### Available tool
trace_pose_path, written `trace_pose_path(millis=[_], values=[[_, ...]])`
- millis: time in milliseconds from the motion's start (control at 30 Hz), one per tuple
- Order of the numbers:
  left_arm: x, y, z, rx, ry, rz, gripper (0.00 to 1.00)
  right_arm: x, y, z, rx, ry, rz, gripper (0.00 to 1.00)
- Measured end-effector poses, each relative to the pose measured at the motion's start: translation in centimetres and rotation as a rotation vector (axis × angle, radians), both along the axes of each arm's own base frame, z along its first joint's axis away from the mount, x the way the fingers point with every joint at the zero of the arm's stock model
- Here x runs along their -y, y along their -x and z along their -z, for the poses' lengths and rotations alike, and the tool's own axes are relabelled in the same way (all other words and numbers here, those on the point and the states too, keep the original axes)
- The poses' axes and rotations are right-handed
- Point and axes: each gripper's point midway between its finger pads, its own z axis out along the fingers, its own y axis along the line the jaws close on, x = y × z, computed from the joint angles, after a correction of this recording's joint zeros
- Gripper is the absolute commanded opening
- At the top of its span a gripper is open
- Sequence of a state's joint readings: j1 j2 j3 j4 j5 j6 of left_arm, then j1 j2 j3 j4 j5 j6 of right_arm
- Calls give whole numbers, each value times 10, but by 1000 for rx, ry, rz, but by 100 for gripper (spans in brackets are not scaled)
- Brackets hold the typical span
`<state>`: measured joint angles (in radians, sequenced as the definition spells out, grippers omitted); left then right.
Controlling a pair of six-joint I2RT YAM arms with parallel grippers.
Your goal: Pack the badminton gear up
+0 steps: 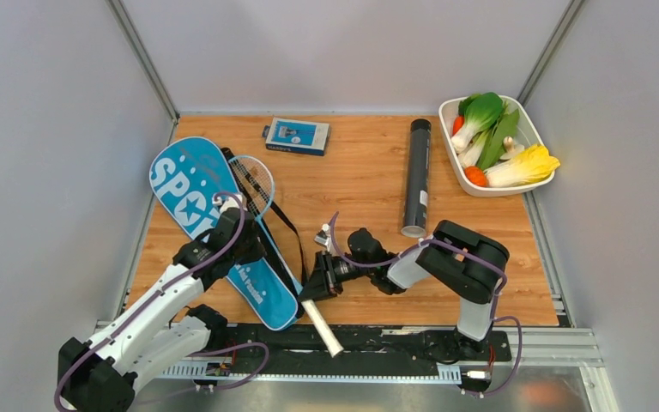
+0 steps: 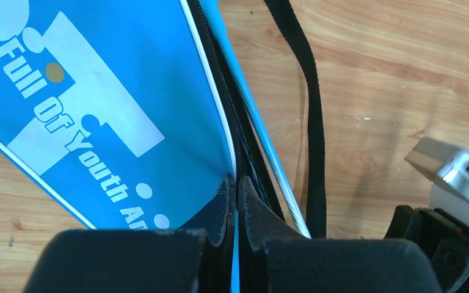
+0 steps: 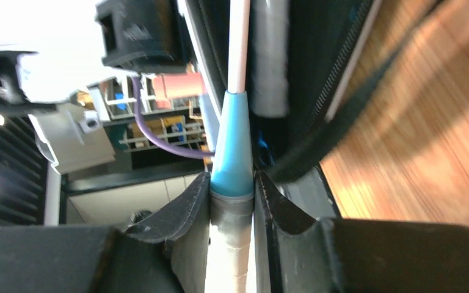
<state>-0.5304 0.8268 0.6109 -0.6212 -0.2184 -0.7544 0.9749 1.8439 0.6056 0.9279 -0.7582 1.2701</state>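
Ok so biggest thing first: the wooden tabletop [image 1: 352, 197] has the long blue "SPORT" racket cover [image 1: 190, 184] lying diagonally across it, from the upper left of the top view down to the bottom centre. The light-blue-framed racket with the white handle [image 1: 255, 184] runs along the cover's right edge, with its head up near the upper left and its handle sticking out toward the bottom centre. The long black tube [image 1: 416, 176] sits well apart in the upper middle, untouched, so I'd call that a later job. My read is that the step in hand is feeding this racket into the cover. The left gripper [image 1: 242, 243] has its fingers pinched right together on the cover's zip-side edge. The right gripper [image 1: 319, 281] is clamped tight on the racket, just where the blue cone-shaped collar [image 3: 232, 152] meets the white grip. To do it well, I'd have the left lift that edge a bit so the mouth actually gapes instead of being pinned flat. The right then slides the racket along the cover's own line, low to the table, so the head goes under the flap and not on top of it. Watch the thin black strap [image 2: 312, 122] just beside the opening, since it looks like an easy snag. Small pushes, and no twisting at the collar.
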Motion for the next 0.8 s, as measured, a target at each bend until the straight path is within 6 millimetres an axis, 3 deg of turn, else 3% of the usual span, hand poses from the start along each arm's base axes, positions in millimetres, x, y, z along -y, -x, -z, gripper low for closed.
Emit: trace_pose_path(millis=[133, 433, 600, 800], values=[[2, 0, 4, -17, -9, 14, 0, 18, 21, 17, 32, 33, -78, 0], [40, 2, 7, -29, 55, 250, 0, 39, 93, 9, 74, 75, -287, 0], [59, 10, 3, -8, 51, 379, 0, 62, 98, 7, 67, 90, -276, 0], [63, 10, -16, 76, 73, 425, 0, 63, 80, 0, 48, 69, -233, 0]])
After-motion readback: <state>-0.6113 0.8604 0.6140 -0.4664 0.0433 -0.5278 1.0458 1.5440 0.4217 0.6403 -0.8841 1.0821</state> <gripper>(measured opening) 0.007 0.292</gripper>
